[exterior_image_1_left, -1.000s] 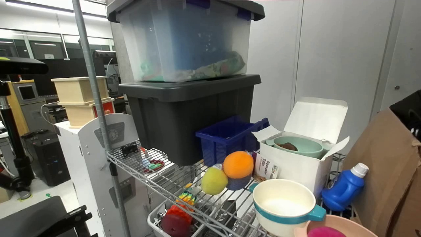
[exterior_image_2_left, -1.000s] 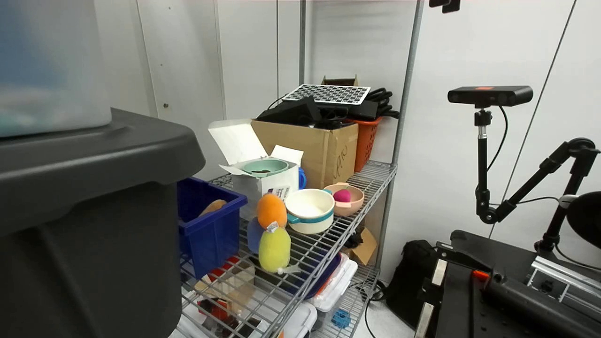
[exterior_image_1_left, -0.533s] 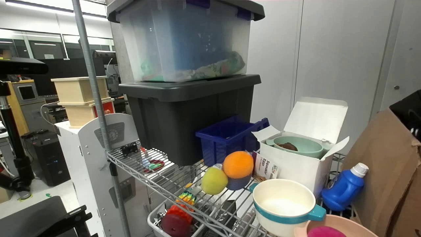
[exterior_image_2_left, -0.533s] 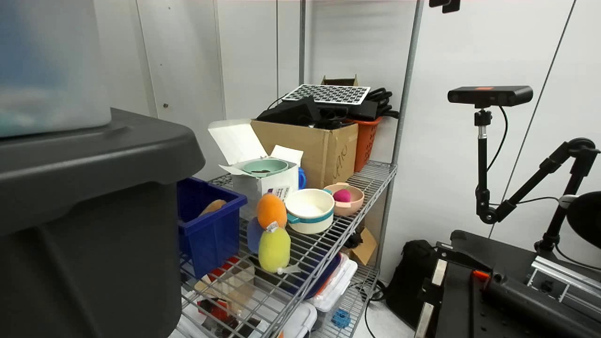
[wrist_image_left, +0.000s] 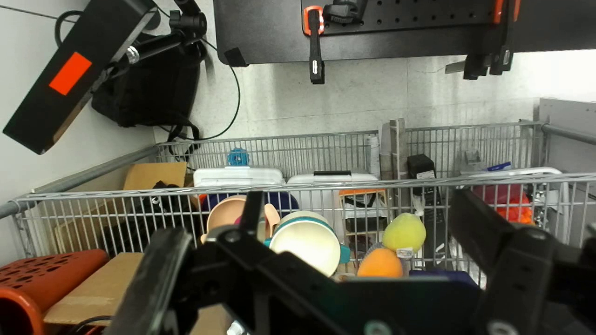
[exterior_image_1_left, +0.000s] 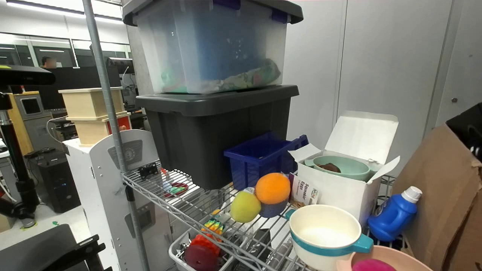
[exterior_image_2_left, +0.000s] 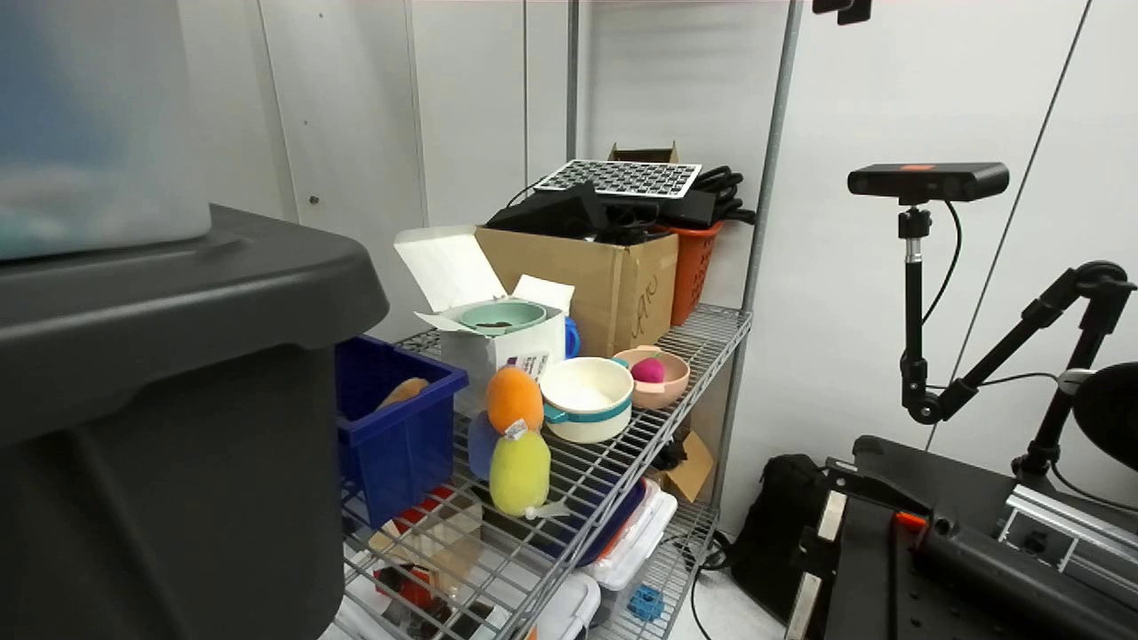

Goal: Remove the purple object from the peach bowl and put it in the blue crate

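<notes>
Near the outer edge of the table (exterior_image_2_left: 714,331), in an exterior view, we see the purple object (exterior_image_2_left: 649,371) unmoved in the peach bowl (exterior_image_2_left: 673,392). In an exterior view, a blurred head (exterior_image_1_left: 50,63) has appeared beyond a corner. In wrist view, our end effector (wrist_image_left: 356,204) gapes wide.

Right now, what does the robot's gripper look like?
The wrist view shows a black, angular, two-fingered gripper with blurred, blocky fingers, jointed links and round grey screw heads. No cables or markings show on it. I can't make out the arm.
</notes>
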